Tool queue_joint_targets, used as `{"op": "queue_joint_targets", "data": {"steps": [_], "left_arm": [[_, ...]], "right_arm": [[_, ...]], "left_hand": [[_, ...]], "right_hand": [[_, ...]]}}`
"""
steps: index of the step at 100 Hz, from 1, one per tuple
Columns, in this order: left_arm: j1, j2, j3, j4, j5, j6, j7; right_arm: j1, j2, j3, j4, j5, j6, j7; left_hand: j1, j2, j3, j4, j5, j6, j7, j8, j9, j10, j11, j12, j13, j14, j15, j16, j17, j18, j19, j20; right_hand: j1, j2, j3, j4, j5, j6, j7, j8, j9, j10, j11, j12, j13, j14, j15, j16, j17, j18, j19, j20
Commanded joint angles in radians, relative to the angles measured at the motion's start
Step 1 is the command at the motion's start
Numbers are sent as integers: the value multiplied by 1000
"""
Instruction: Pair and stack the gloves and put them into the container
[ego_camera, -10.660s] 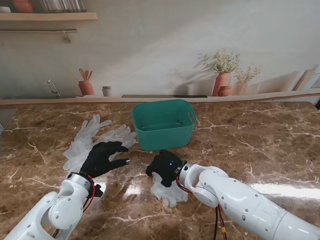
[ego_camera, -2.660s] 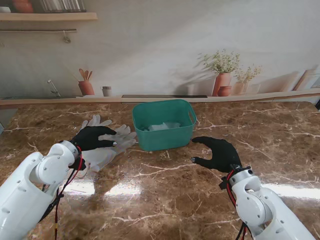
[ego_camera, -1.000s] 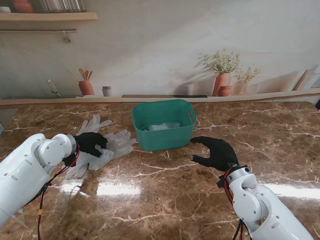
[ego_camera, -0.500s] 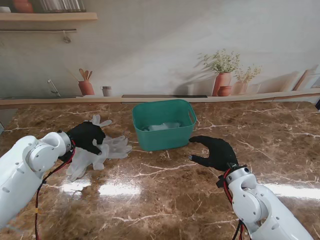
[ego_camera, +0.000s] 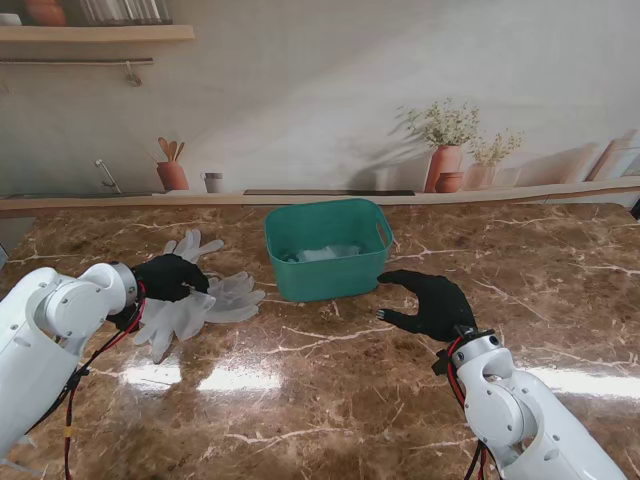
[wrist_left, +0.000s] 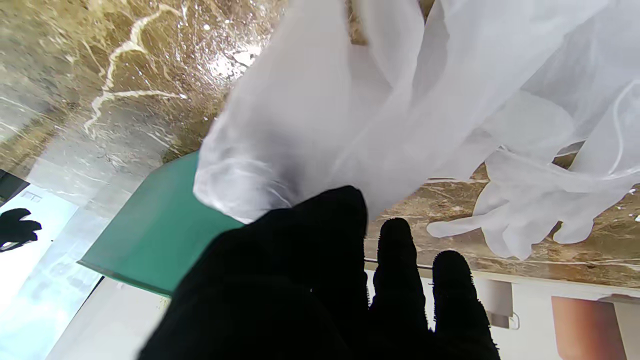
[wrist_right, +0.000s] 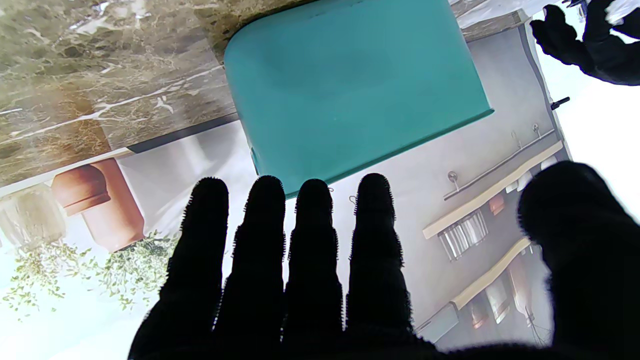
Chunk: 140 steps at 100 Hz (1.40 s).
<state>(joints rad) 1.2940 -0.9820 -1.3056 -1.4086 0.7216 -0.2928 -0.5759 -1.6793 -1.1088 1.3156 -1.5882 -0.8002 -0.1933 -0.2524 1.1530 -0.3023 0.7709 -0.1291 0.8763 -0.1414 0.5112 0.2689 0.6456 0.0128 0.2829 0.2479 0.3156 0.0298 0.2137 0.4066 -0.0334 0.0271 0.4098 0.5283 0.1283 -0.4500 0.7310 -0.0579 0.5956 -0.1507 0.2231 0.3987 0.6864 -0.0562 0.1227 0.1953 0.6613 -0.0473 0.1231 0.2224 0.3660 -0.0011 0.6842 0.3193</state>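
Translucent white rubber gloves (ego_camera: 200, 305) hang pinched in the left robot hand (ego_camera: 168, 277); right robot hand (ego_camera: 432, 303) hovers splayed, empty.

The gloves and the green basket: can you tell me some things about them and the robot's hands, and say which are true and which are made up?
1. The left hand is gripping a white glove. True.
2. The green basket has nothing inside it. False: something white already lies in it.
3. The right hand is holding a glove. False: it is open, fingers spread, with nothing in it.
4. The basket stands between the two hands. True.
5. The white gloves lie to the right of the basket. False: they are on its left, by the left hand.
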Motion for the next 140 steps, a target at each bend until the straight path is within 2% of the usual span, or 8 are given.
{"op": "queue_joint_targets", "data": {"steps": [1, 19, 24, 30, 43, 74, 106, 140], "left_arm": [[5, 4, -1, -4, 6, 0, 18], [10, 8, -6, -24, -11, 11, -14], [12, 6, -7, -24, -12, 6, -7], [11, 6, -7, -26, -18, 8, -8], [9, 8, -5, -24, -17, -4, -14], [97, -12, -73, -119, -124, 60, 40], [231, -54, -132, -275, -332, 110, 175], [357, -100, -78, -408, -398, 126, 370]], "right_arm": [[-9, -4, 2, -4, 3, 0, 7], [-11, -5, 4, -8, 2, -4, 3], [-12, -5, 5, -8, 2, -4, 1], [-14, -6, 6, -9, 3, -5, -1], [-19, -6, 9, -12, 4, -5, -4], [-36, -6, 20, -33, -6, -5, -5], [-72, -4, -11, -94, -58, 49, -28], [-81, 3, -103, -126, -118, 64, -52]], "left_hand": [[91, 39, 55, 18, -10, -51, -52, -5, 75, -7, 13, 4, 76, -1, -8, -9, -11, -11, 14, 31], [72, 11, 118, 10, -109, -24, -208, -58, 191, -17, 36, 14, 273, 46, 36, -12, 12, 76, 289, 9], [-56, -24, 83, 30, -49, -5, -70, 9, 258, -26, 67, 42, 332, 43, 67, 10, 19, 83, 334, -11], [-175, -122, -2, -50, 23, -10, 151, 19, 407, -27, -7, 187, 382, 51, 93, 30, 21, 87, 362, -29], [-281, -206, -123, -47, 2, -68, 362, -1, 419, -31, -11, 219, 363, 46, 88, 33, 13, 101, 369, -33], [-309, -195, -251, -50, 73, -61, 360, -68, 314, -2, 58, 78, 302, 69, 73, 43, -15, 134, 331, -12], [-298, -220, -248, -45, 106, -14, 357, -94, 438, -20, 58, 171, 371, 101, 125, 94, 8, 176, 336, 59], [-313, -226, -258, -51, 132, 2, 359, -128, 479, 4, 112, 233, 358, 117, 183, 177, 0, 182, 358, 120]], "right_hand": [[17, 12, 14, 26, 13, -23, -3, 9, 9, -12, 0, 15, -19, 3, 9, 15, -2, 0, 19, 8], [15, 11, 21, 25, 13, -24, -3, 9, 13, -14, 1, 18, -18, 8, 10, 18, -1, 7, 23, 13], [15, 11, 22, 24, 14, -25, -3, 10, 12, -14, 1, 18, -18, 7, 10, 19, -1, 10, 25, 14], [13, 12, 23, 24, 14, -26, -3, 10, 13, -13, 1, 19, -19, 8, 10, 19, -2, 11, 26, 16], [12, 16, 24, 23, 15, -27, -3, 10, 13, -14, 0, 20, -19, 8, 10, 21, -2, 10, 27, 18], [20, 1, 25, 23, 16, -20, -2, 11, 16, -13, 0, 22, -16, 9, 11, 23, -4, 7, 22, 21], [39, -108, -11, 17, -38, 90, -11, 22, 72, -22, 54, 87, 50, 18, 68, 85, 22, 5, 59, 49], [24, -194, 46, 10, -131, 189, -18, 72, 21, -10, 74, 155, 69, 26, 98, 155, 15, 41, 112, 125]]}}
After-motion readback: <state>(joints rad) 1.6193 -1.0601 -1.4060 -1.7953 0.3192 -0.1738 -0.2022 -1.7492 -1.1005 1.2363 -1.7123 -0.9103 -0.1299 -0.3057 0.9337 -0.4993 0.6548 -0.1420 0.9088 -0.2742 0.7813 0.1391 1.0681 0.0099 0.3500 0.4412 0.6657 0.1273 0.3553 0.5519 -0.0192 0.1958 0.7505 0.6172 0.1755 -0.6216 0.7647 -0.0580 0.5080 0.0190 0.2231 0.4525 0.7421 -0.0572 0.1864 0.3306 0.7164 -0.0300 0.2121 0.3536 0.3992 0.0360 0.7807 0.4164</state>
